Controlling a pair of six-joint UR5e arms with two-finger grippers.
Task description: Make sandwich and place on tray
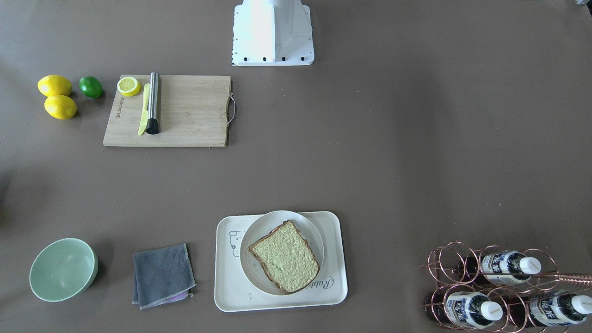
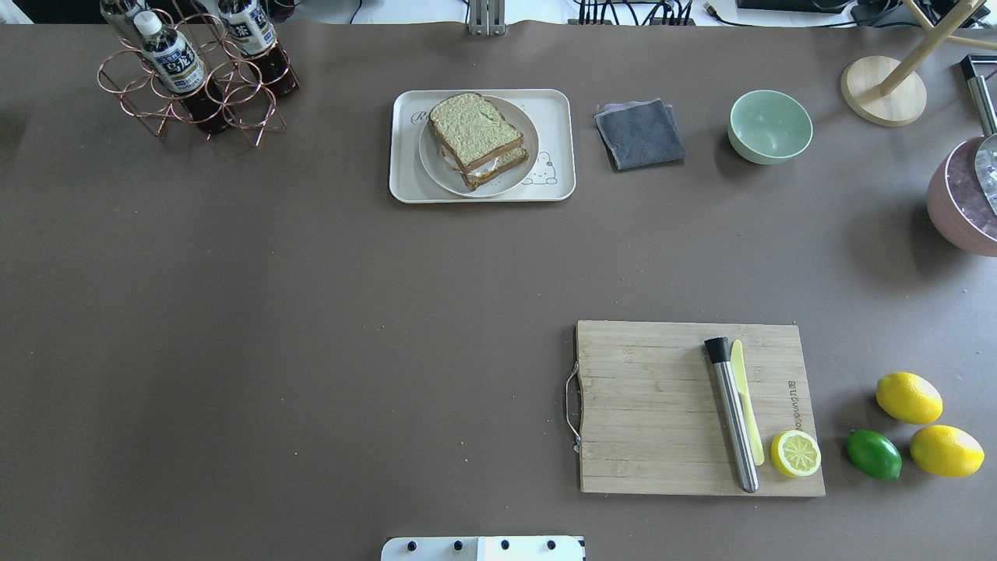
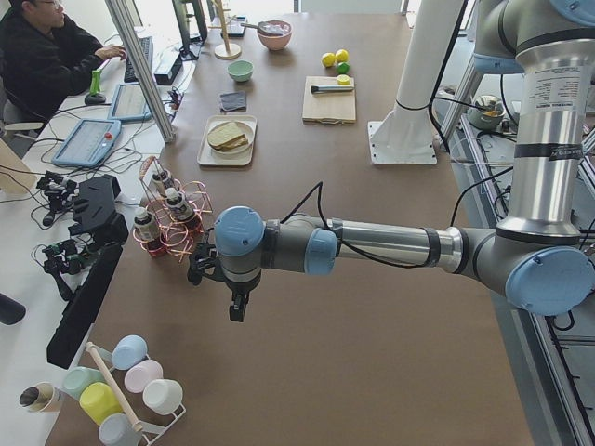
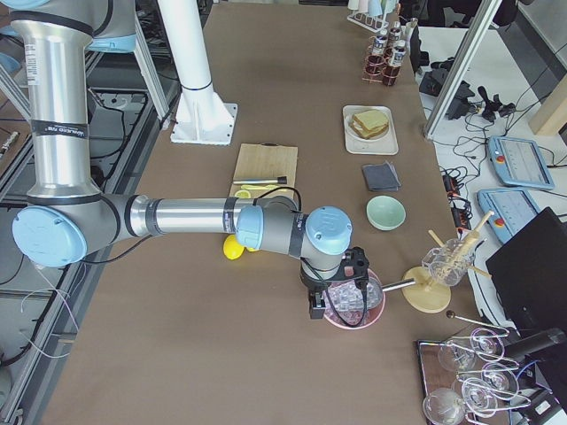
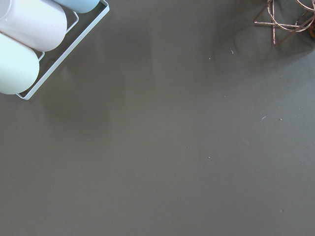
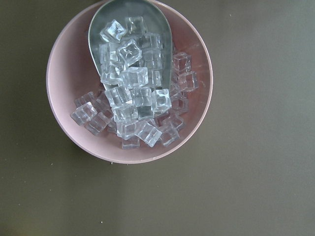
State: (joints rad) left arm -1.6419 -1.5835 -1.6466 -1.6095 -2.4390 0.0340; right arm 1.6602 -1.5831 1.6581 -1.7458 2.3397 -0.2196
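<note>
The sandwich lies on a round white plate, and the plate stands on the cream tray at the table's far side. Two bread slices are stacked, with the white egg's edge showing between them. From the front, only the top slice of the sandwich shows, on the tray. My left gripper hangs over bare table beside the bottle rack, far from the tray. Over the pink ice bowl, also far from the tray, is my right gripper. I cannot tell whether either gripper is open or shut.
A cutting board holds a steel muddler, a yellow knife and a lemon half, with lemons and a lime beside it. A grey cloth and a green bowl sit near the tray. Also here: bottle rack, ice bowl, cup rack.
</note>
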